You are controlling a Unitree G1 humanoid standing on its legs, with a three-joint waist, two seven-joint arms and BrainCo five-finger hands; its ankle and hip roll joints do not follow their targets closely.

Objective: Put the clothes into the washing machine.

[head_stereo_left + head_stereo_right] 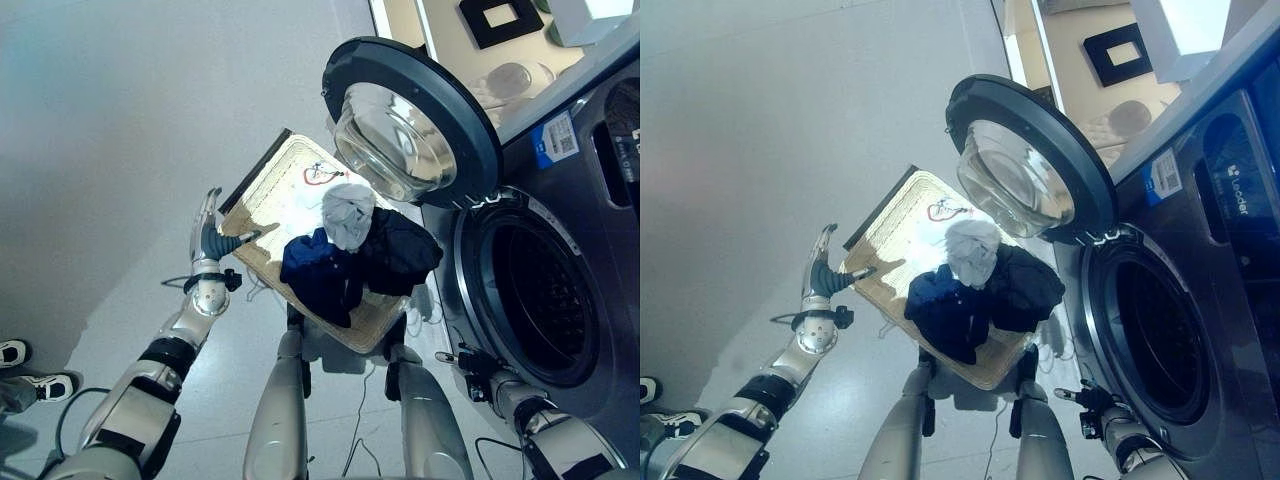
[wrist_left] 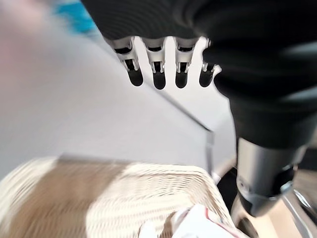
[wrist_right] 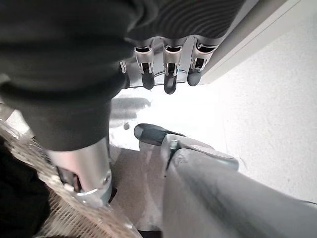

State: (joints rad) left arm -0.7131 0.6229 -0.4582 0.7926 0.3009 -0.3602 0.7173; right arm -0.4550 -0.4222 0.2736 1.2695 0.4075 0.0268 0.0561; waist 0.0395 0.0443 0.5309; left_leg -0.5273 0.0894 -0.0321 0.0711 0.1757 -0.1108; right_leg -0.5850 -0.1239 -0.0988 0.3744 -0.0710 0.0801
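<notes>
Standing by the machine, I'd say no garment has been picked up yet: the clothes [image 1: 352,255], a dark blue piece, a black piece and a pale grey one bunched on top, all lie heaped in the wicker basket [image 1: 262,192] raised above the floor in front of the robot. The left hand [image 1: 210,238] hangs beside the basket's rim, its fingers [image 2: 157,78] held straight and a little apart with nothing between them, the thumb reaching toward the wicker edge; the heap lies well past the fingertips, toward the far side of the basket from that hand. The right hand [image 3: 166,64] is low down by the front of the washing machine [image 1: 590,230]; its fingers [image 3: 170,84] hang loose and straight, holding nothing, with bare floor beyond the tips and the basket's weave just behind the thumb. The washer's door [image 1: 410,120] stands swung wide open above the basket, and the dark drum [image 1: 545,290] is open and looks empty from here. So the step in hand seems to be the first reach. The next move, as I judge it, calls for a hand to travel over the rim to the pile, curl round one piece, probably the grey one on top, then lift it clear of the door's edge and across to the drum mouth.
</notes>
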